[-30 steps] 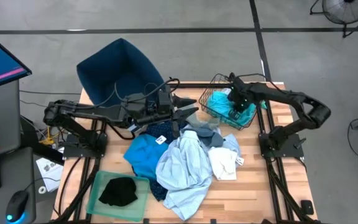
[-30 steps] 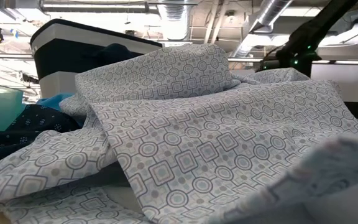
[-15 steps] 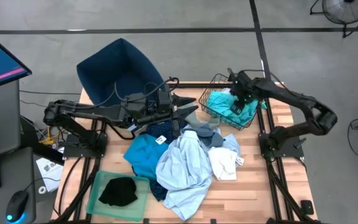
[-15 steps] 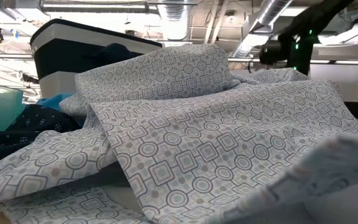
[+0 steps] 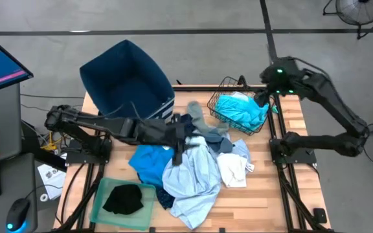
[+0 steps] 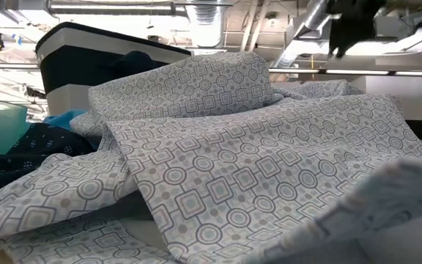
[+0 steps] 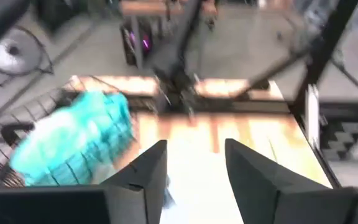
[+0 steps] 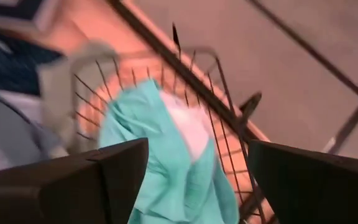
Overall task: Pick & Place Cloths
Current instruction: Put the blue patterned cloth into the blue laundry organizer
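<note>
Upper right of frame: right claw (image 5: 261, 98) released, empty, above wire basket (image 5: 237, 111) holding turquoise cloth (image 5: 241, 110). Placement step looks done. Left claw (image 5: 177, 147), parted and empty, over bench-centre cloths (image 5: 193, 169); next needs a grasp there.

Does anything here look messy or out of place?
Yes. The cloths lie in a crumpled heap mid-table. The blue bin sits tilted, hanging off the table's far edge. One turquoise cloth is in the wire basket, one black cloth on the green tray.

Patterned pale cloth (image 6: 218, 169) heaped close, dotted navy cloth (image 6: 28, 150) beside, dark bin (image 6: 86, 62) behind
</note>
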Controlling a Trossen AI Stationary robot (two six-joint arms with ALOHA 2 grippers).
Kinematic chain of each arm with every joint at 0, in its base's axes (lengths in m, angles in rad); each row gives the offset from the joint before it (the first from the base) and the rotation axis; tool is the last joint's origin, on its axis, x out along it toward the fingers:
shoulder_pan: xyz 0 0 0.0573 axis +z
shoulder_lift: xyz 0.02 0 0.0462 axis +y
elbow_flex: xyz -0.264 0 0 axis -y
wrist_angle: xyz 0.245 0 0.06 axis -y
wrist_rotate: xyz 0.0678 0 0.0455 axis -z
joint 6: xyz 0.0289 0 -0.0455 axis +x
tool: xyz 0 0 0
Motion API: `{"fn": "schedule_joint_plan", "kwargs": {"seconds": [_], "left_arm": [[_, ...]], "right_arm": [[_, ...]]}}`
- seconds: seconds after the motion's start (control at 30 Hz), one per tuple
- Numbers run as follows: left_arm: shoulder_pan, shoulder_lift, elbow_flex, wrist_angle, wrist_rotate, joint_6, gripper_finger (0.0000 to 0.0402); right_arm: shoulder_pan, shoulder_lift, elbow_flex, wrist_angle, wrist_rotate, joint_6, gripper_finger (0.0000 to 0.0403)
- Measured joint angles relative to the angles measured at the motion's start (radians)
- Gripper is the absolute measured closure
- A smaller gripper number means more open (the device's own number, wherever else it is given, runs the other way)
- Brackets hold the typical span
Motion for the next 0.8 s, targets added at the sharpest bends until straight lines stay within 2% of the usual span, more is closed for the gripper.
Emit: {"fn": "schedule_joint_plan", "kwargs": {"seconds": [0.13, 0.37, 0.5, 0.8], "left_arm": [[-0.072, 0.050, 0.000, -0.020, -0.025, -0.005, 0.0221], [-0.122, 0.207, 0.001, -0.037, -0.067, -0.028, 0.0156], [-0.113, 0.314, 0.001, -0.021, -0.084, 0.028, 0.0128], [-0.052, 0.505, 0.001, 0.041, -0.070, 0.029, 0.0089]], "right_arm": [[0.049, -0.076, 0.016, -0.013, -0.029, 0.104, 0.0134], [0.156, -0.129, 0.016, -0.069, -0.084, 0.226, 0.0134], [0.214, -0.129, 0.016, -0.071, -0.089, 0.257, 0.0134], [0.274, -0.130, 0.016, -0.072, -0.088, 0.290, 0.0134]]}}
